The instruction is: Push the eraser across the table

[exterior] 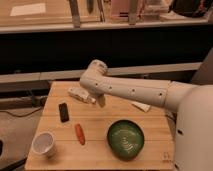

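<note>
At the near edge of the worktop [95, 156] a white cup [43, 144] stood at lower left and a green bowl [125, 140] at lower centre-right, with an orange stick [80, 134] lying between them and a little further back. Beyond the stick, on the left side of the frame, the eraser [64, 111] lay flat on the planks, its long axis running near-to-far (almost straight up the frame, tilted only slightly). The gripper [101, 101] hung at centre frame under the bend of the white arm, well above the worktop, to the right of the eraser and a touch higher in the frame; whether it was spread or closed could not be made out. So the eraser lay to its left and slightly nearer, one long side turned toward it, with bare wood between the two. Once the gripper was lowered, a sideways sweep to the left would probably meet that long side squarely. A clear bottle [81, 94] lay just up-left of the gripper, close above that line of travel and likely to be clipped. A white block [141, 106] lay off to the right, partly under the arm.
</note>
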{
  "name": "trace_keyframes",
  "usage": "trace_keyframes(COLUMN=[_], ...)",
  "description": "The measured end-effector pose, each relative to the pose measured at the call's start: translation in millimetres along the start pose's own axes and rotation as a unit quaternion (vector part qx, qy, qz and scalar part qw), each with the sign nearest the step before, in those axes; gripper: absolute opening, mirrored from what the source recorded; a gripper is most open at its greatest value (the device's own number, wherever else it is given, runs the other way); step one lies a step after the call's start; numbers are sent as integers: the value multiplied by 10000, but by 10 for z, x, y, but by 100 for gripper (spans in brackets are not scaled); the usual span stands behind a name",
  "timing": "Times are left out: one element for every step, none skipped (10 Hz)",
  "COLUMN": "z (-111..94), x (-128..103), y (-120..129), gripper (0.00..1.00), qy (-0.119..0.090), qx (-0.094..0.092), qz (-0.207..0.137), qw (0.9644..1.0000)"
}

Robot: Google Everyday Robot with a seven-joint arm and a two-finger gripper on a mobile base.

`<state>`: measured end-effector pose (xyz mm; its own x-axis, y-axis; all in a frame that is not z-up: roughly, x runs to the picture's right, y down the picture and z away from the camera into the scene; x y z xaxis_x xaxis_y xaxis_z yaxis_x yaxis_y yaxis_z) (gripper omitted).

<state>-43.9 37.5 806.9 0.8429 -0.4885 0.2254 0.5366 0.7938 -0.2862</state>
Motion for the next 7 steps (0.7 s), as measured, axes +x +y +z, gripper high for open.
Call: trace_keyframes(z=[15,35,55,74,85,101,111], x=[-10,-10,-18,-55,-72,-69,-72], y=[-5,-6,-20,-48,-67,-65,-73], gripper=[80,80,80,80,80,80,80], qy=[-16,-36,-50,-74,-92,-105,-118], qx=[21,47,74,107,129,135,149], qz=[-22,-41,-64,-108,-122,-120,-120], qw=[10000,10000,9999,9999,9998,9998,9997])
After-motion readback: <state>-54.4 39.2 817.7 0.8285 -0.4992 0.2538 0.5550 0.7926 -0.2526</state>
